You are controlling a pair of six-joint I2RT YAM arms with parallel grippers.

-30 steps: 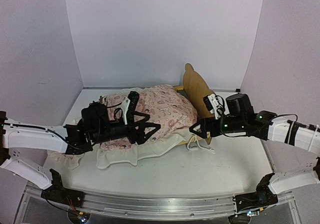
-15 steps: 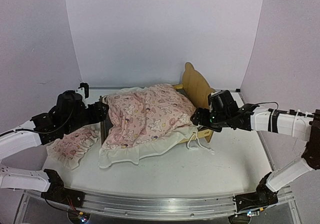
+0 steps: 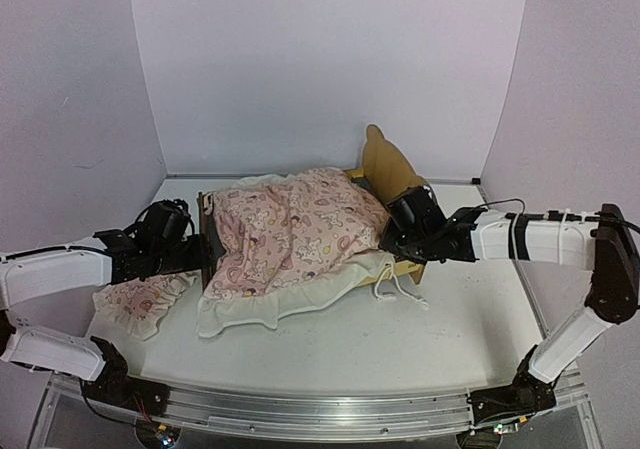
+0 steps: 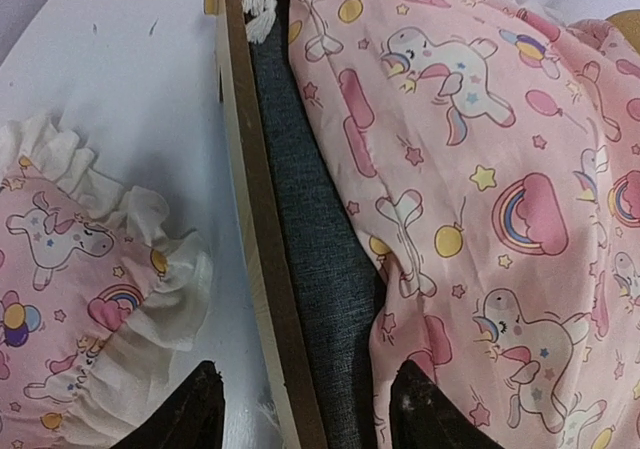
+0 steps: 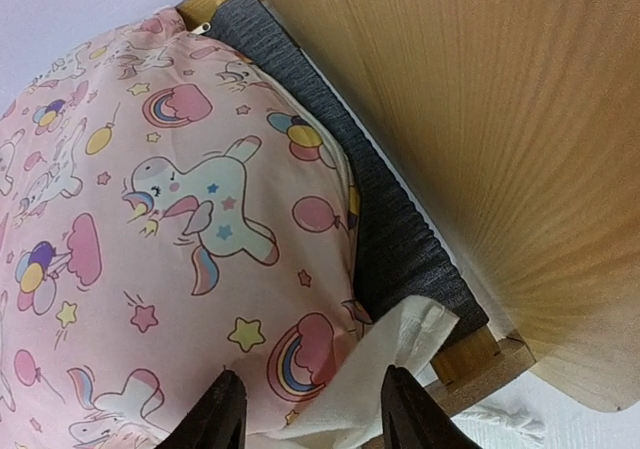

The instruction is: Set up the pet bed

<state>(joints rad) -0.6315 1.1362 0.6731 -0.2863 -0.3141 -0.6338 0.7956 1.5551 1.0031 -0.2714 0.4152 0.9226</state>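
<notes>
The pet bed stands mid-table with its wavy plywood headboard [image 3: 392,167] at the right and a pink unicorn blanket [image 3: 295,224] draped over it. My left gripper [image 3: 205,252] is at the footboard end. In the left wrist view its jaws [image 4: 310,414] stand open astride the footboard rail [image 4: 262,219] and the grey mattress [image 4: 315,239], beside the blanket edge [image 4: 480,169]. My right gripper [image 3: 388,239] is by the headboard corner. There it is open [image 5: 313,409] over the blanket's pink cloth [image 5: 180,219] and white ruffle, next to the mattress [image 5: 400,229] and headboard [image 5: 500,119].
A small pink ruffled pillow [image 3: 140,294] lies on the table left of the bed, under my left arm, and shows again as the pillow [image 4: 60,299]. A white cord [image 3: 395,289] trails off the bed's near right corner. Walls close in on three sides.
My left arm has drawn back off the blanket to the footboard end, uncovering the pillow. My right gripper has moved in to the headboard corner. Both pairs of jaws have narrowed.
</notes>
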